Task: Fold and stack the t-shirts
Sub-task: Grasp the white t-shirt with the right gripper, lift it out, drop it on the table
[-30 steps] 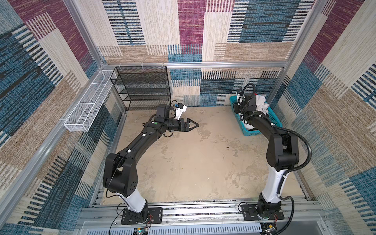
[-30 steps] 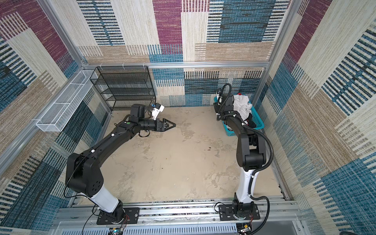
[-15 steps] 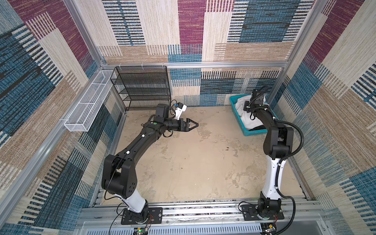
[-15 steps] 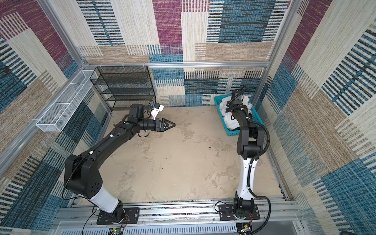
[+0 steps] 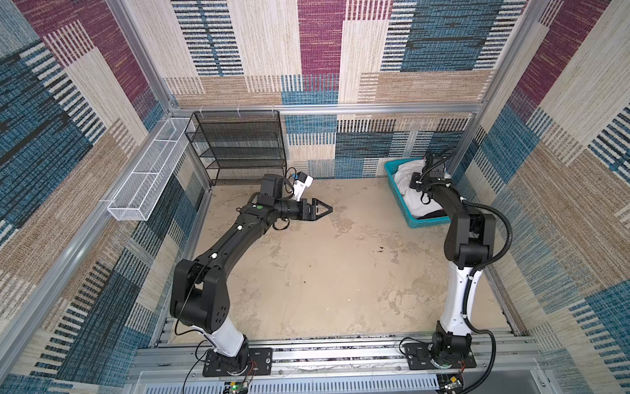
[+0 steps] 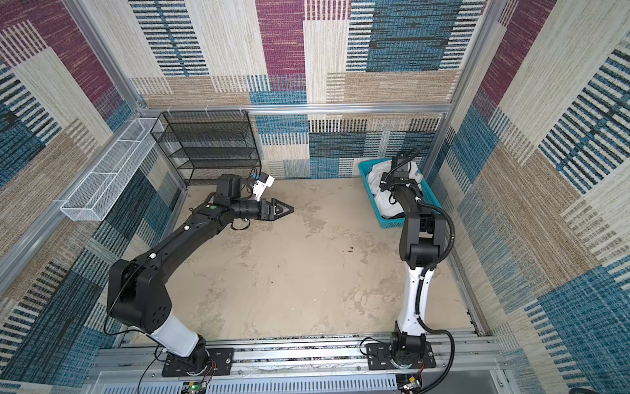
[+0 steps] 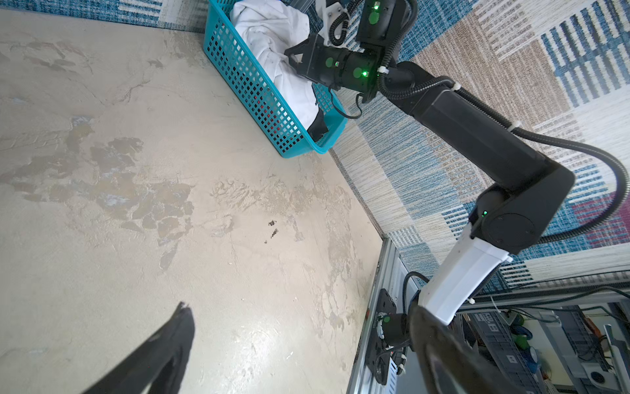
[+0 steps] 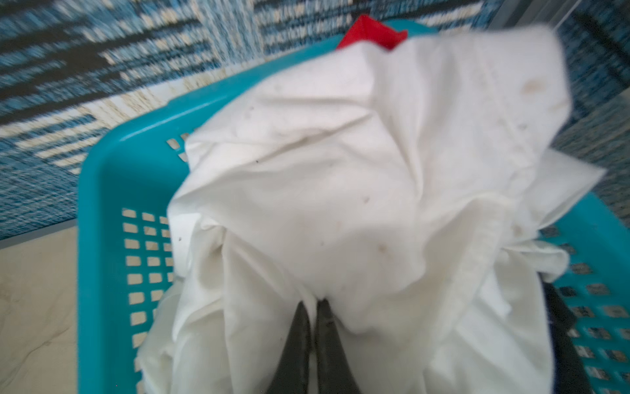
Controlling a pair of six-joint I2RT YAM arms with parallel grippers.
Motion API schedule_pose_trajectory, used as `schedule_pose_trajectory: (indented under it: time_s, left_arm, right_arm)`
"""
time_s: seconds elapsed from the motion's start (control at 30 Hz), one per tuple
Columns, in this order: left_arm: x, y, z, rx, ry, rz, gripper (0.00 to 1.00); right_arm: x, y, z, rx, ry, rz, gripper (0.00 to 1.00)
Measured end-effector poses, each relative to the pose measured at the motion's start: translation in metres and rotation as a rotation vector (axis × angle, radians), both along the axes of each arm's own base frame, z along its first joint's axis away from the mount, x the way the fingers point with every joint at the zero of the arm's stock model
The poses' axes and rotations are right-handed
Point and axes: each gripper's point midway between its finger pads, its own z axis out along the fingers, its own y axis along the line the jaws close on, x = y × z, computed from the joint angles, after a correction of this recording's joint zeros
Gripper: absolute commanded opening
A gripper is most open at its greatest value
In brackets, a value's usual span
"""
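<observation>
White t-shirt cloth is pinched between the two dark fingers of the right hand. The fingers are clenched together on a gathered fold, and the fabric puckers toward their tips. Around that grip the shirt billows in a crumpled heap that fills most of the turquoise lattice basket and rises above its rim. A corner of the red t-shirt pokes up behind the heap at the basket's far rim. A dark strip that looks like the black t-shirt lies against the basket wall beside the white cloth. In the left wrist view the right hand is pushed into the white heap, black cloth hangs at one end of the basket, and red shows through the lattice. In both top views the basket stands on the bench in the far right corner, close against the patterned walls.

The left hand hovers over the bench, well apart from the basket. It is released: its own wrist view shows the fingers spread wide with nothing between them. Behind it a black mesh rack stands against the back wall, and a white wire tray hangs on the left wall.
</observation>
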Motion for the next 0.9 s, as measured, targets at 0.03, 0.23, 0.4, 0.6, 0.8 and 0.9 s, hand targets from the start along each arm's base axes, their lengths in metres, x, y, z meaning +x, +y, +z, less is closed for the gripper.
schedule_pose_trajectory:
  time_s: [0.03,0.23,0.4,0.6,0.8,0.9]
  left_arm:
    - [0.0,0.0,0.0,0.0,0.001,0.0,0.99]
    - [-0.001,0.0,0.003,-0.005,-0.002,0.003,0.99]
    - [-0.003,0.001,0.008,-0.009,-0.015,0.004,0.99]
    - [-0.004,0.011,0.026,-0.017,-0.061,0.027,0.99]
    - [-0.03,0.04,0.065,0.012,-0.193,0.133,0.99]
    - [-0.057,0.061,0.059,0.054,-0.228,0.224,0.99]
  right_arm:
    - [-0.006,0.002,0.015,-0.001,-0.025,0.003,0.0]
    - [-0.039,0.02,0.12,-0.009,-0.25,0.041,0.0]
    - [-0.06,0.052,0.189,-0.021,-0.373,0.102,0.0]
    - [-0.079,0.149,0.361,-0.019,-0.669,0.289,0.0]
    - [-0.173,0.301,0.482,0.118,-0.987,0.637,0.0]
    - [-0.206,0.355,0.465,0.188,-0.971,0.79,0.0]
